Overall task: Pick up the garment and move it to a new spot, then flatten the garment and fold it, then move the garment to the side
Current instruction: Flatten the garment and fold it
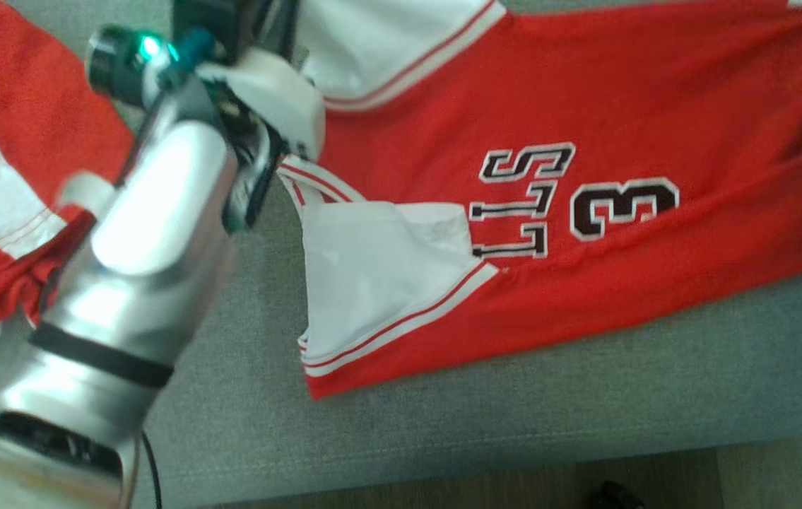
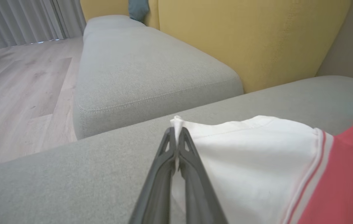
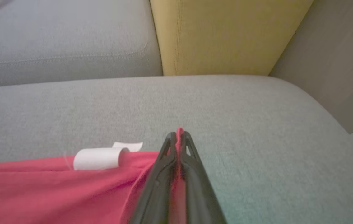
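A grey sofa seat [image 1: 584, 396] with a yellow back cushion [image 2: 251, 40] stands on a pale wood floor [image 2: 17, 93]; across the seat lies a red basketball jersey [image 1: 655, 106], spread mostly flat, its black number 3 and lettering facing up and white striped panels folded near the middle; a second heap of red-and-white cloth [image 1: 5, 141] lies bunched at the robot's left; the silver left forearm [image 1: 153, 233] reaches over the cushion between them; the left gripper [image 2: 175, 135] is clamped on the edge of a white panel, fingers pressed together; the right gripper [image 3: 178, 137] pinches a red edge of the jersey; a small white label [image 3: 97, 158] curls up just beside it.
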### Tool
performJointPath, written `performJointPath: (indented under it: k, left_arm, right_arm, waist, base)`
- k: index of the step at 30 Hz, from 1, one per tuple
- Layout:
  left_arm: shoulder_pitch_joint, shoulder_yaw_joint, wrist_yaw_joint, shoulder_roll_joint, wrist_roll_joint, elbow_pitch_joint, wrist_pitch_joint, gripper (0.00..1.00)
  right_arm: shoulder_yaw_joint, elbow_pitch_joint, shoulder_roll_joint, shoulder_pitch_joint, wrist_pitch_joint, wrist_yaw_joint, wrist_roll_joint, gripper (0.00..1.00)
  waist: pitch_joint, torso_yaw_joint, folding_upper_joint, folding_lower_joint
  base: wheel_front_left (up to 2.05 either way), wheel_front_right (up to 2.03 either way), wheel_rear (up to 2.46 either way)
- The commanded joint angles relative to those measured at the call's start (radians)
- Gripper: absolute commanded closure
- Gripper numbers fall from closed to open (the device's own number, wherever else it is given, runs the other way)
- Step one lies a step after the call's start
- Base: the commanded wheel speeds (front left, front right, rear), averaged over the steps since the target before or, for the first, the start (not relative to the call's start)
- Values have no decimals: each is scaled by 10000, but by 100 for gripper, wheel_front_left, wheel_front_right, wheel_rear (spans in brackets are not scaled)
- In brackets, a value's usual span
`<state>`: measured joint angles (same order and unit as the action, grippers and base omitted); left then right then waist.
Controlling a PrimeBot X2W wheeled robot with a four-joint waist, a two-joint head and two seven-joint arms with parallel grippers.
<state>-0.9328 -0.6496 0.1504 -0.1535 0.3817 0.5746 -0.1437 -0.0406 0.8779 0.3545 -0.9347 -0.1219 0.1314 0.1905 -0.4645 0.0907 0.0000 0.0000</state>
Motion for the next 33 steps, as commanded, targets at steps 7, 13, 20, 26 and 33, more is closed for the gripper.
performJointPath:
  k: [7,13,20,26,33]
  left_arm:
    - [-1620,464,-183,-277,-9,546,-276,100]
    - [-2522,548,-306,-117,-28,1335,-653,100]
    - [-2581,488,-455,137,-6,1893,-987,100]
    - [-1914,345,-553,217,-53,1909,-1139,100]
    - [-705,231,-548,189,-62,1317,-1175,100]
  right_arm:
    - [-130,106,-139,-1130,1382,-7,-291,100]
    - [-161,453,-393,-1871,2598,-7,-354,100]
    - [109,1016,-536,-1928,3119,-7,-226,100]
    - [462,1425,-328,-1535,3214,-7,301,100]
    - [1127,1517,-43,-657,2883,-7,1243,100]
  waist:
    - [-282,105,0,0]
    - [-375,164,0,0]
    - [-266,166,0,0]
    - [151,103,0,0]
    - [1014,-16,0,0]
  base:
    - [0,0,0]
    - [0,0,0]
    - [0,0,0]
    - [0,0,0]
    - [0,0,0]
